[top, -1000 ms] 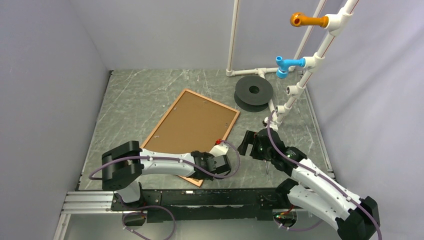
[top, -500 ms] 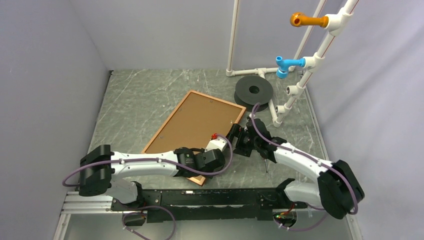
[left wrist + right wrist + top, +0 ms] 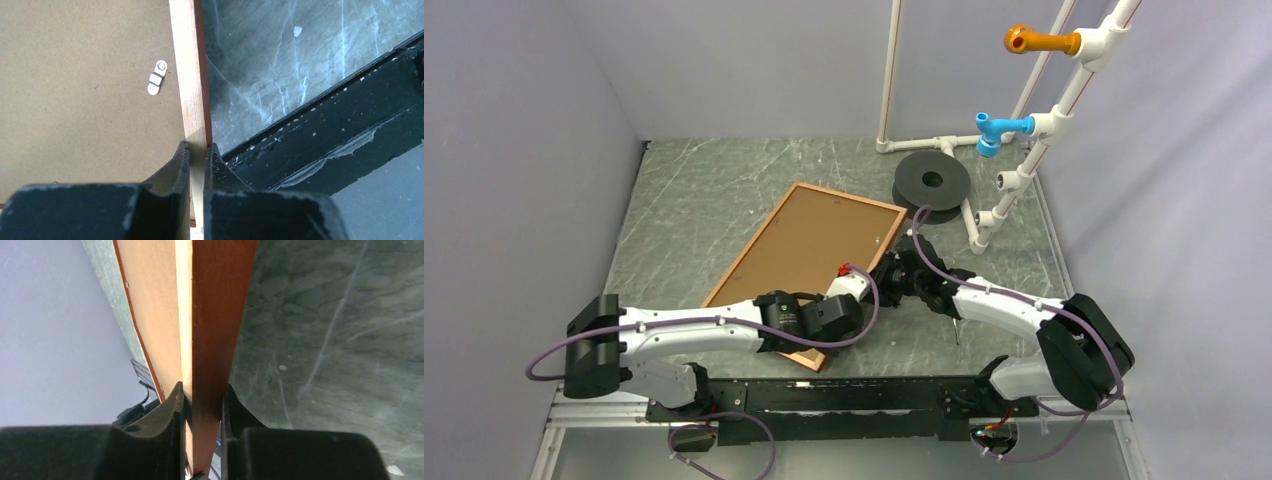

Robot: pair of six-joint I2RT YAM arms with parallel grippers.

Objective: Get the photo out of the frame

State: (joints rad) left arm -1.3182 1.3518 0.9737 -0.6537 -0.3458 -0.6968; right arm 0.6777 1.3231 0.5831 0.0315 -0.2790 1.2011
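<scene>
The frame [image 3: 752,252] is held tilted, back side up, its right side raised off the marble table, its brown backing panel [image 3: 809,250] facing me. The photo is hidden under that panel. My left gripper [image 3: 822,342] is at the frame's near corner; in the left wrist view its jaws [image 3: 198,148] pinch the pale rail [image 3: 187,75], with a small metal turn clip [image 3: 157,77] on the backing beside it. My right gripper [image 3: 892,268] is on the right-hand rail. In the right wrist view it [image 3: 202,390] is shut on the reddish-brown rail [image 3: 220,305], which stands edge-on between the fingers.
A black spool [image 3: 932,183] lies just beyond the frame's far right corner. A white pipe stand [image 3: 1014,180] with a blue fitting [image 3: 994,130] and an orange fitting [image 3: 1029,40] rises at the right. The black base rail [image 3: 844,395] runs along the near edge. Grey walls enclose the table.
My right arm swung left to the frame's right rail and its jaws closed on it. The left gripper rose and the frame's right side came up with it.
</scene>
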